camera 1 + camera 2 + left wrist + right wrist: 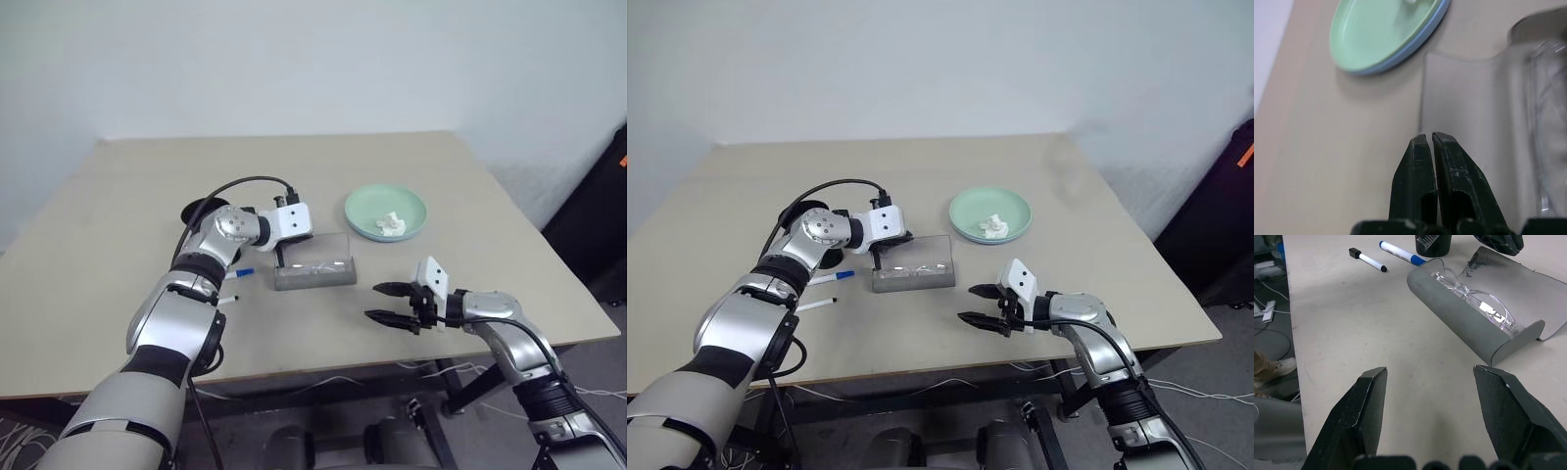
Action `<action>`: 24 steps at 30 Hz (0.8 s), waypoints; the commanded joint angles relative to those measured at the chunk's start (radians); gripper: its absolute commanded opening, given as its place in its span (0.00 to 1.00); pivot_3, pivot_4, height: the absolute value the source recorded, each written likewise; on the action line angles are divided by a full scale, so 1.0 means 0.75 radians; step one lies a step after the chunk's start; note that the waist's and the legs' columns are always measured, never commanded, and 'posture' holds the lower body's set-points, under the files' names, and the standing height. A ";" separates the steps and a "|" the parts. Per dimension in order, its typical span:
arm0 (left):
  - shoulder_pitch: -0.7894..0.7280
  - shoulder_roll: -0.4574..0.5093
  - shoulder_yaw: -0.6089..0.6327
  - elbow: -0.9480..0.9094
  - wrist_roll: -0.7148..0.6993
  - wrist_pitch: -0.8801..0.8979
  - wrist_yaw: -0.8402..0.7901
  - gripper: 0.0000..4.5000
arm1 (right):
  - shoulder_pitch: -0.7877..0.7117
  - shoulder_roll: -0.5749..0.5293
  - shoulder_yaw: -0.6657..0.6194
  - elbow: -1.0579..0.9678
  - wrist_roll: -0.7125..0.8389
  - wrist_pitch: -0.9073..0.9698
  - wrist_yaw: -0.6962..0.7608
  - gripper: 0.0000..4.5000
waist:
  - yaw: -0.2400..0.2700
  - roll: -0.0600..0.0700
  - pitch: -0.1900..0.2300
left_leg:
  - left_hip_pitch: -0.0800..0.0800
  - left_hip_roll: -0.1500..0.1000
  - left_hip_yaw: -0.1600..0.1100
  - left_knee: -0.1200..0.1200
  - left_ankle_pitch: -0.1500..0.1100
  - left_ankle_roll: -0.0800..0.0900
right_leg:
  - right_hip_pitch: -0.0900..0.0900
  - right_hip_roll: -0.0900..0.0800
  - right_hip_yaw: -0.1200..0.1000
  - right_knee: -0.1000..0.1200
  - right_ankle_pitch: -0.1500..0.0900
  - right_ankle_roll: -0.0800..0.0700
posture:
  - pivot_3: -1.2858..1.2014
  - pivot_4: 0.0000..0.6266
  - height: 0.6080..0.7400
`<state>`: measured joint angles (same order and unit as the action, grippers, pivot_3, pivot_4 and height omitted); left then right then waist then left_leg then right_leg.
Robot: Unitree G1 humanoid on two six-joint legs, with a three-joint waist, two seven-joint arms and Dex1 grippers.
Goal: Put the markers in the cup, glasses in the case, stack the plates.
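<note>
- the place looked like a robot lab or test room rather than a home.
- a plain beige table [294,166] stood against a bare, pale wall [294,59], with nothing decorative around it.
- loose cables [1205,392] trailed on the grey floor [1215,421] under and beside the table.
- a few props sat staged on the tabletop, such as stacked plates [386,211] and a grey case [313,266].
- dark equipment [598,215] stood at the room's right edge.

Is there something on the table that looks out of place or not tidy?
Yes. Two markers lie loose on the table beside the black cup, not inside it. A small white lump sits on the stacked plates. The glasses lie in the case, its lid open.
</note>
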<state>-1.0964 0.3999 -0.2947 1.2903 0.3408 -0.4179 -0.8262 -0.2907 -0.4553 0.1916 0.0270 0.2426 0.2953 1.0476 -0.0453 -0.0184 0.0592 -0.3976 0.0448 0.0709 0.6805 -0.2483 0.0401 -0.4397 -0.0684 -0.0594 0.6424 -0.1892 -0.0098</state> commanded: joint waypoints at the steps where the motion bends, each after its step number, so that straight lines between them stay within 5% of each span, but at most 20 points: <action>1: -0.075 0.005 0.010 0.000 0.020 0.044 0.092 0.13 | -0.027 0.000 -0.010 -0.017 0.008 -0.030 -0.006 0.68 | 0.000 0.000 0.000 | 0.000 0.000 0.000 0.000 0.000 0.000 | 0.000 0.000 0.000 0.000 0.000 0.000 | 0.52 0.00 1.00; 6: -0.098 -0.014 -0.052 0.029 0.115 0.109 0.225 0.50 | -0.028 0.005 -0.007 -0.015 0.004 -0.031 -0.012 0.68 | 0.000 0.000 0.000 | 0.000 0.000 0.000 0.000 0.000 0.000 | 0.000 0.000 0.000 0.000 0.000 0.000 | 0.52 0.00 1.00; 15: -0.118 -0.043 -0.031 0.054 0.129 0.157 0.343 0.50 | -0.010 0.010 -0.005 -0.022 -0.001 -0.034 -0.031 0.68 | 0.000 -0.001 0.000 | 0.000 0.000 0.000 0.000 0.000 0.000 | 0.000 0.000 0.000 0.000 0.000 0.000 | 0.52 0.00 1.00; 20: -0.131 -0.056 -0.046 0.064 0.162 0.194 0.395 0.15 | -0.007 0.012 -0.007 -0.024 0.000 -0.034 -0.040 0.68 | 0.000 -0.001 0.000 | 0.000 0.000 0.000 0.000 0.000 0.000 | 0.000 0.000 0.000 0.000 0.000 0.000 | 0.52 0.00 1.00; 24: -0.138 -0.059 -0.078 0.077 0.205 0.238 0.435 0.15 | -0.013 0.018 -0.006 -0.018 -0.001 -0.038 -0.047 0.68 | 0.000 -0.001 0.000 | 0.000 0.000 0.000 0.000 0.000 0.000 | 0.000 0.000 0.000 0.000 0.000 0.000 | 0.52 0.00 1.00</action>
<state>-1.1606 0.3525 -0.3430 1.3560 0.4776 -0.2491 -0.5215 -0.2916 -0.4464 0.1947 0.0285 0.2340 0.2833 1.0184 -0.0453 -0.0190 0.0592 -0.3977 0.0446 0.0709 0.6804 -0.2483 0.0400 -0.4397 -0.0684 -0.0595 0.6425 -0.1891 -0.0097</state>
